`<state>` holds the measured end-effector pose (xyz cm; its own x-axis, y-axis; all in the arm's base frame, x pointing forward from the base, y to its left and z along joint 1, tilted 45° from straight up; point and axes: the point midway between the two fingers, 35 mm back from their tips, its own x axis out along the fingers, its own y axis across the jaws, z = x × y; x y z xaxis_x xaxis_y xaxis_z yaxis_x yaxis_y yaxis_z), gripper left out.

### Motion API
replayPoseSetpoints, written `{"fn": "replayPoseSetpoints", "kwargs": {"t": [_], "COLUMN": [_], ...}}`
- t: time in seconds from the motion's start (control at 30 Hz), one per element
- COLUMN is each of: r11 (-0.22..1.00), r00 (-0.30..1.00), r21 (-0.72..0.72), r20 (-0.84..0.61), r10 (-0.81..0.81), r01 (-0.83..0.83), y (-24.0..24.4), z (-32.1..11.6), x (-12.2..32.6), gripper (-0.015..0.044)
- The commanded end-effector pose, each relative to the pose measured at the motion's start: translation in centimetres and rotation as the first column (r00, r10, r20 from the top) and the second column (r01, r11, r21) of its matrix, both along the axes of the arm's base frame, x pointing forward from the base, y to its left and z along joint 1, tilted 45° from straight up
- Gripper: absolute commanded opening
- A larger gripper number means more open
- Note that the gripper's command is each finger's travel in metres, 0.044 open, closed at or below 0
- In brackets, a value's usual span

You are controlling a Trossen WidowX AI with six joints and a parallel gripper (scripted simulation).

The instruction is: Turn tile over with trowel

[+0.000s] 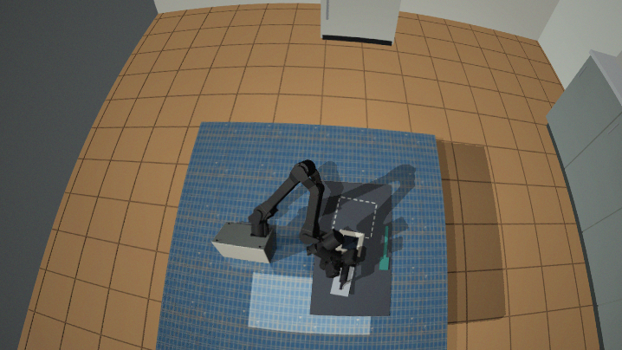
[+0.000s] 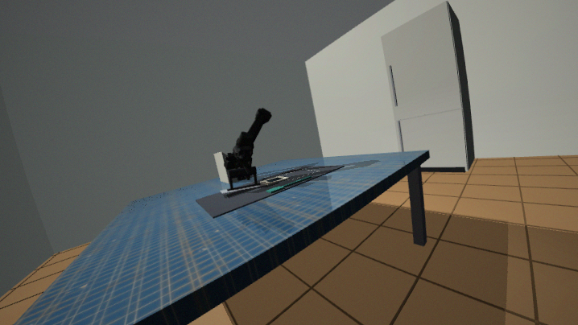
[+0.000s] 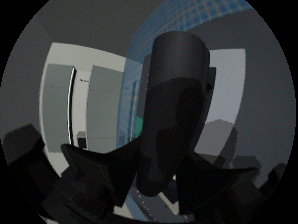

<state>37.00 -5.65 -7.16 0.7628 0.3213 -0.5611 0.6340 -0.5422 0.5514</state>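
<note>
My gripper (image 1: 348, 272) (image 2: 242, 187) (image 3: 160, 137) is low over the lower part of the dark mat (image 1: 321, 304) (image 2: 214, 207), shut on the thick black handle of the trowel (image 3: 175, 65). A pale grey plate (image 1: 340, 290) (image 2: 225, 191) (image 3: 230, 90) beneath it looks like the trowel's blade; the fingers hide where handle and blade join. The tile (image 1: 349, 242) (image 2: 274, 180), cream-bordered with a dark square on top, lies just beyond the gripper, at the near edge of the dashed outline (image 1: 376, 203). The arm partly covers the tile in the top view.
A teal flat-ended tool (image 1: 384, 263) (image 2: 275, 189) (image 3: 138, 125) lies along the mat's right side, to the right of the tile. The arm's base box (image 1: 242, 250) stands left of the mat on the blue table (image 1: 243, 147) (image 2: 161, 250).
</note>
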Motion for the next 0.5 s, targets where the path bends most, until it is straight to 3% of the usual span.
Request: {"fn": "replayPoseSetpoints", "kwargs": {"t": [0.0, 0.47], "r11": [1.0, 1.0], "r00": [1.0, 1.0], "r21": [0.005, 0.026], "r20": [0.008, 0.012], "r10": [0.01, 0.008], "r01": [-0.01, -0.008], "y": [0.8, 1.7], "z": [0.8, 1.9], "x": [0.2, 0.3], "gripper": [0.0, 0.0]}}
